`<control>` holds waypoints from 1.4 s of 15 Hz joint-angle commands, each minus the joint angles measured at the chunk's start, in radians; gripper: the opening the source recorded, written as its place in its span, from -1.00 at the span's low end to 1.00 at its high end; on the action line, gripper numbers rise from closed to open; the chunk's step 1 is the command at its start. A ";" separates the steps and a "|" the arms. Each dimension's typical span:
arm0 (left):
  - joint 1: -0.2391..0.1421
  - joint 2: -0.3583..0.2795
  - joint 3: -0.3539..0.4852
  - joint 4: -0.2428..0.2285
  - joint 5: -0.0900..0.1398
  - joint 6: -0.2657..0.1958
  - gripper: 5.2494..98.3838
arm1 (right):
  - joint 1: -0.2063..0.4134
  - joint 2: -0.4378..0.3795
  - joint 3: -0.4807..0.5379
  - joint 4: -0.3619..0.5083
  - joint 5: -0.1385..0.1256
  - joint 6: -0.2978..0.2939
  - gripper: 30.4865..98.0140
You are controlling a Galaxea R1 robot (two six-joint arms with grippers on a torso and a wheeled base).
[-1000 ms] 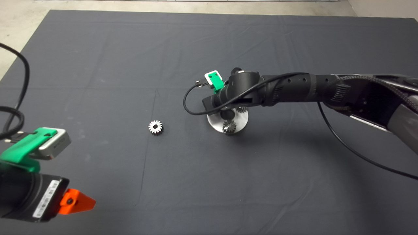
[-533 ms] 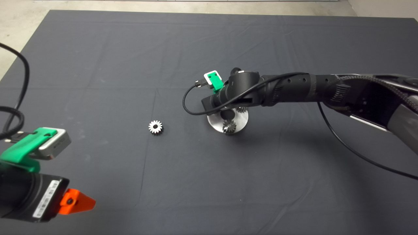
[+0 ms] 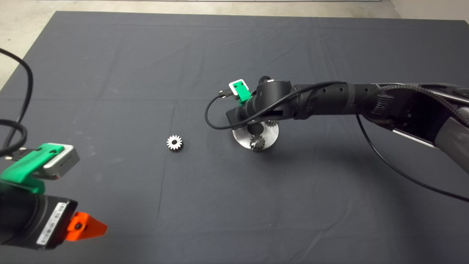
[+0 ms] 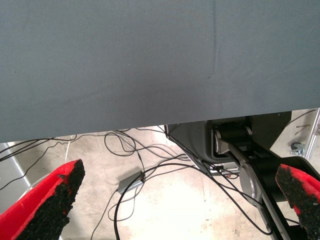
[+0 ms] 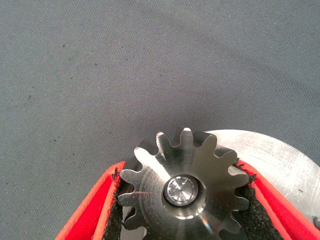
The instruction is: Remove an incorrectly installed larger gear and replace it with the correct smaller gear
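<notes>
Right claw (image 5: 182, 200) clamped on the larger gear (image 5: 183, 187) at centre frame — likely for lifting off its pin; left claw (image 4: 177, 200) wide, parked lower left.

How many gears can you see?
4: one loose on the mat; two on the round plate at and; one between the right gripper pads. The arm may hide more.

Larger gear (image 5: 185, 192) on its pin betw. claw pads; smaller gear (image 3: 174, 142) flat on mat.
</notes>
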 commanded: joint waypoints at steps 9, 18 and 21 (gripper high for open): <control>-0.007 -0.001 0.020 0.003 0.016 -0.004 1.00 | 0.061 0.008 0.057 -0.013 -0.016 0.010 -0.39; -0.006 0.001 0.018 0.003 0.018 -0.006 1.00 | 0.122 -0.129 0.258 0.019 -0.051 0.044 -0.39; -0.006 0.031 0.017 0.009 0.019 -0.007 1.00 | 0.149 -0.233 0.321 0.111 -0.067 0.045 -0.39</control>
